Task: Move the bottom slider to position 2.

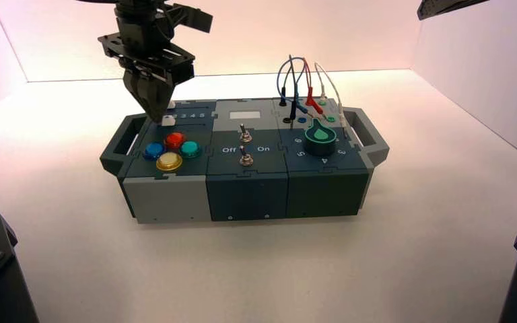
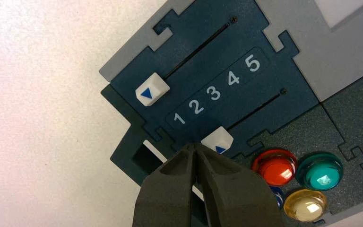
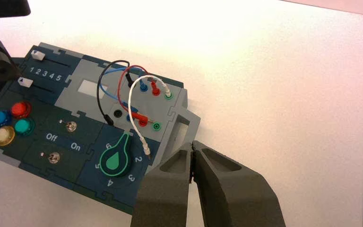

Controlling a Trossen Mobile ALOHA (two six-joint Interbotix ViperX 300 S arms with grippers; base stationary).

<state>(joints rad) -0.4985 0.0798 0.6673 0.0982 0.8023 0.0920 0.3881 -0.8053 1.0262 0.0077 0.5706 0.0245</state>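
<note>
The bottom slider (image 2: 217,140), a small white knob with a blue triangle, sits in the slot next to the coloured buttons, on the box's left end (image 1: 168,120). Along its slot it stands between numeral 1 and position 2 (image 2: 196,106), nearer the 2. My left gripper (image 2: 194,147) is shut and empty. Its tips are right against the knob's side that faces the box's left handle, and it reaches down from above (image 1: 156,116). The other white slider (image 2: 152,90) stands level with numeral 1. My right gripper (image 3: 192,150) is shut and hovers off the box's right end.
Red (image 2: 276,167), teal (image 2: 320,171), yellow (image 2: 305,205) and blue (image 1: 153,150) buttons lie just in front of the sliders. Two toggle switches (image 1: 244,133) stand mid-box. The green dial (image 1: 320,134) and looped wires (image 1: 303,81) are at the right. The box's left handle (image 1: 122,138) is beside my left gripper.
</note>
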